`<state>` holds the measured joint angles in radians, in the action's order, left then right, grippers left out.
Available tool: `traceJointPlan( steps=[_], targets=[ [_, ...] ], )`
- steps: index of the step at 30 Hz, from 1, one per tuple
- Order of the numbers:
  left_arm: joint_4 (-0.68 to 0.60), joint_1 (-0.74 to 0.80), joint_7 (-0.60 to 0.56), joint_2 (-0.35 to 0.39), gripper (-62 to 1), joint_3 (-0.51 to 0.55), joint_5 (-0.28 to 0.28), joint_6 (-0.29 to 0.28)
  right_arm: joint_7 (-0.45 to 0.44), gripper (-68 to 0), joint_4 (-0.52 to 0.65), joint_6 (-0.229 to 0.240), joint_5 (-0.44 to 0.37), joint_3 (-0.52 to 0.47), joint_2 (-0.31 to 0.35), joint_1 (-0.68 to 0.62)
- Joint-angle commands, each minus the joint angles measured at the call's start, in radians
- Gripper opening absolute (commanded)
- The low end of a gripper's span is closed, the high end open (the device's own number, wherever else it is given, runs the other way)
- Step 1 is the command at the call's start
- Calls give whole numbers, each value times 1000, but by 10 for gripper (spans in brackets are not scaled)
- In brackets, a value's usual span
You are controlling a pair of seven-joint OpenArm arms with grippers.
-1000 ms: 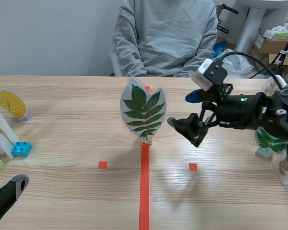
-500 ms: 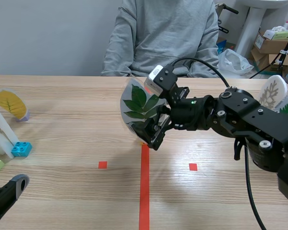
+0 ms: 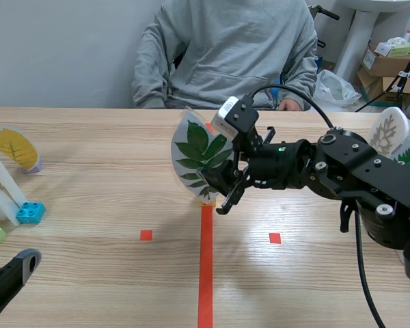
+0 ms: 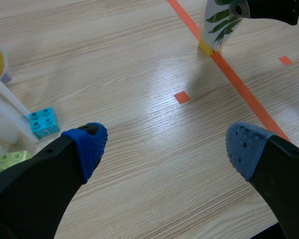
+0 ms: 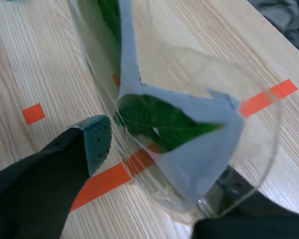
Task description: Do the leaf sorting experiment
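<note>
Wooden table (image 3: 82, 205) | right gripper (image 3: 224, 190) fingers apart, straddling leaf card (image 3: 198, 160) | close squarely above yellow base (image 3: 206, 201), lift straight | left gripper (image 4: 164, 144) spread wide, low.

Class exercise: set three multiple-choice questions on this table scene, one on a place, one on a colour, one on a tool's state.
1. Where does the green leaf card stand? A on the red tape line; B on a plate; C in a box.
2. The leaf on the far-left card is: A red; B yellow; C brown.
3. The left tool is: A shut on a block; B open; C shut on nothing.
Answers: 1 A, its base sits on the line; 2 B, plainly yellow; 3 B, its fingers stand wide apart.
</note>
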<state>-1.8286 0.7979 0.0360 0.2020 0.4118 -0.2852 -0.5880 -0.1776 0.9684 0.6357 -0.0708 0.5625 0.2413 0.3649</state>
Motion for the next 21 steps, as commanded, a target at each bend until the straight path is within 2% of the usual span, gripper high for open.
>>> traceJointPlan(
  steps=[1,9,21],
  targets=[
    [-26,-1,-13,-2,-97,-8,-11,0,-19,-497,18,0,-8,-12,5,14],
    [-26,-1,-13,-2,-97,-8,-11,0,-21,-661,18,0,-8,-12,5,14],
    [-26,-3,-14,-2,-97,-8,-11,0,-35,-657,44,0,-11,-13,11,5]
  ],
)
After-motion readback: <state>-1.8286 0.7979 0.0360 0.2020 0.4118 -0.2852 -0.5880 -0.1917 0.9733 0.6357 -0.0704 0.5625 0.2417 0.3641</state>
